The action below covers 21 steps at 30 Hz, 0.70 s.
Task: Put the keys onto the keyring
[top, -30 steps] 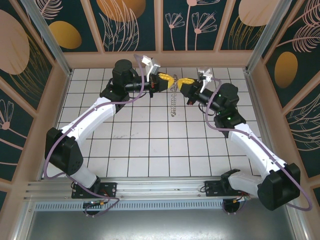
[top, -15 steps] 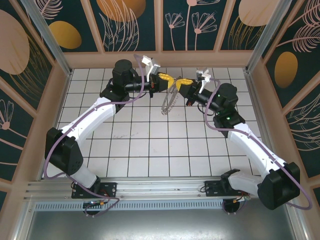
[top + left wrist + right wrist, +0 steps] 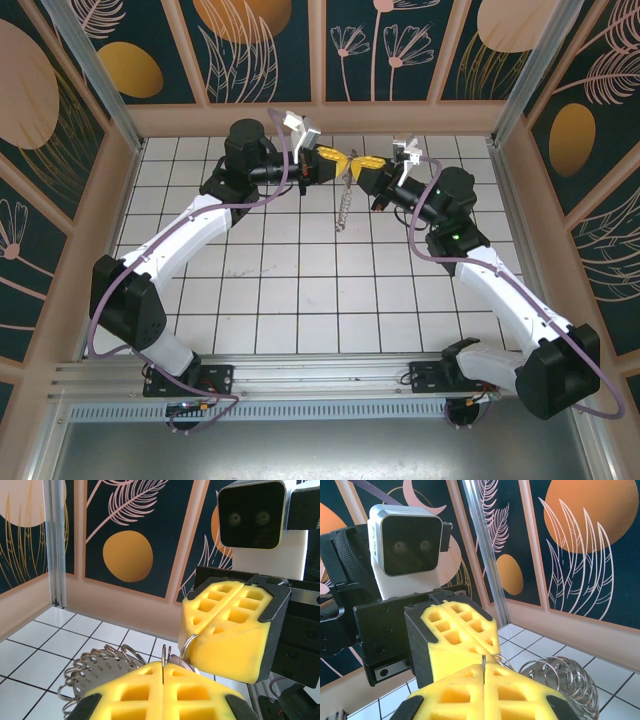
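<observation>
High over the far tiles my left gripper (image 3: 338,159) and right gripper (image 3: 360,165) meet tip to tip, both shut. The keyring (image 3: 344,208) hangs below them, seen edge-on as a thin chain of small wire rings. In the left wrist view my left gripper (image 3: 163,666) pinches a thin wire loop of the keyring (image 3: 92,672), and the right gripper's pads (image 3: 227,630) clamp a small wire ring (image 3: 187,644). From the right wrist, my right gripper (image 3: 484,669) grips a thin ring edge beside the left pads (image 3: 457,632), with the keyring (image 3: 562,677) trailing right. The keys are hidden.
White tiled floor (image 3: 300,290) lies under the arms, fenced by patterned walls (image 3: 380,50) and aluminium corner posts (image 3: 95,80). Both arm bases sit at the near rail (image 3: 320,375).
The hanging keyring swung: half a second ago it tilted left and showed as an oval, and now it hangs edge-on again. Both grippers stayed shut and nearly still.
</observation>
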Each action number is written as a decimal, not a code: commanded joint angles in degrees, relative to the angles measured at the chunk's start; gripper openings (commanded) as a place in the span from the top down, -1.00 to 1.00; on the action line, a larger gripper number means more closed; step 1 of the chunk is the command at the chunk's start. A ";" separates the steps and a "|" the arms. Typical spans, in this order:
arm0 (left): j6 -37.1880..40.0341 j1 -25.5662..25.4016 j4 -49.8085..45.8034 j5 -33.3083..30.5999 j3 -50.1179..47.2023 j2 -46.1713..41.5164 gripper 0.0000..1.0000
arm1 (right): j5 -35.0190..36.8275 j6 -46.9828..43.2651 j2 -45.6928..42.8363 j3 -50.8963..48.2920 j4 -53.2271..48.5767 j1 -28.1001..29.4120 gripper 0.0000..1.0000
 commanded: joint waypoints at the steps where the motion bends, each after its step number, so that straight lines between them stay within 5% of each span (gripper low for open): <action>1: -0.75 -0.16 3.69 0.94 -0.21 -0.97 1.00 | -0.56 0.47 0.87 2.64 3.12 0.55 1.00; 21: -1.85 -0.23 7.82 0.42 -2.68 -3.08 1.00 | 2.21 0.22 -0.32 -0.89 1.46 -1.89 1.00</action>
